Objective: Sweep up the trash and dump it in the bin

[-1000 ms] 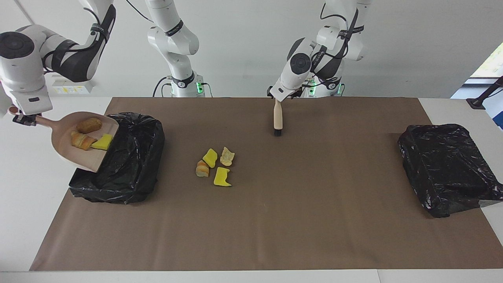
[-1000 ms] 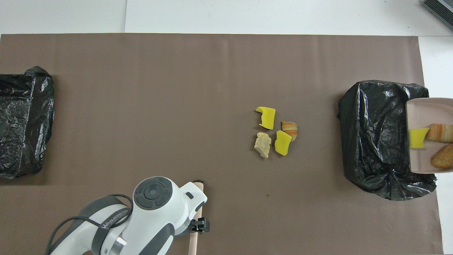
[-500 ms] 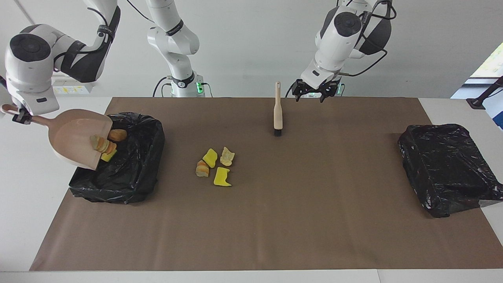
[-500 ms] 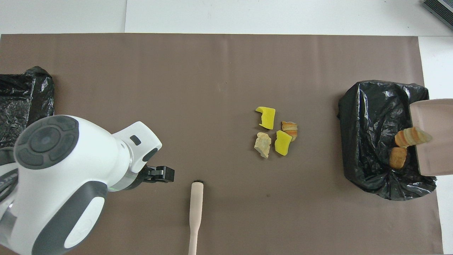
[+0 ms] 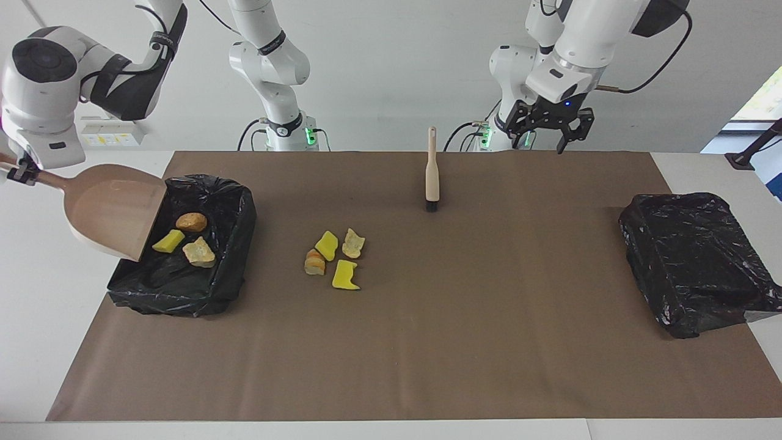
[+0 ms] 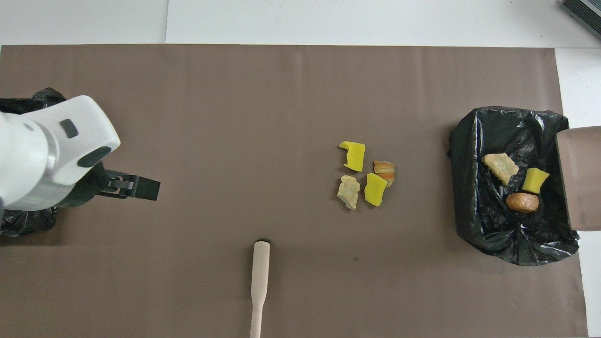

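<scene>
The pale pink dustpan hangs tipped over the black bin, with my right gripper shut on its handle. Three pieces of trash lie inside that bin: a yellow sponge scrap, a brown chunk and a tan chunk. Several more scraps sit in a pile on the brown mat, also seen from above. The beige brush lies on the mat by itself. My left gripper hangs open and empty in the air, toward the left arm's end from the brush.
A second black-lined bin sits at the left arm's end of the mat; from above my left arm covers much of it. The brush lies nearer to the robots than the pile. The dustpan's edge overlaps the bin.
The dustpan tipped further and its three scraps slid into the bin. My left gripper rose off the brush handle and swung toward the left arm's end; the brush stayed lying.
</scene>
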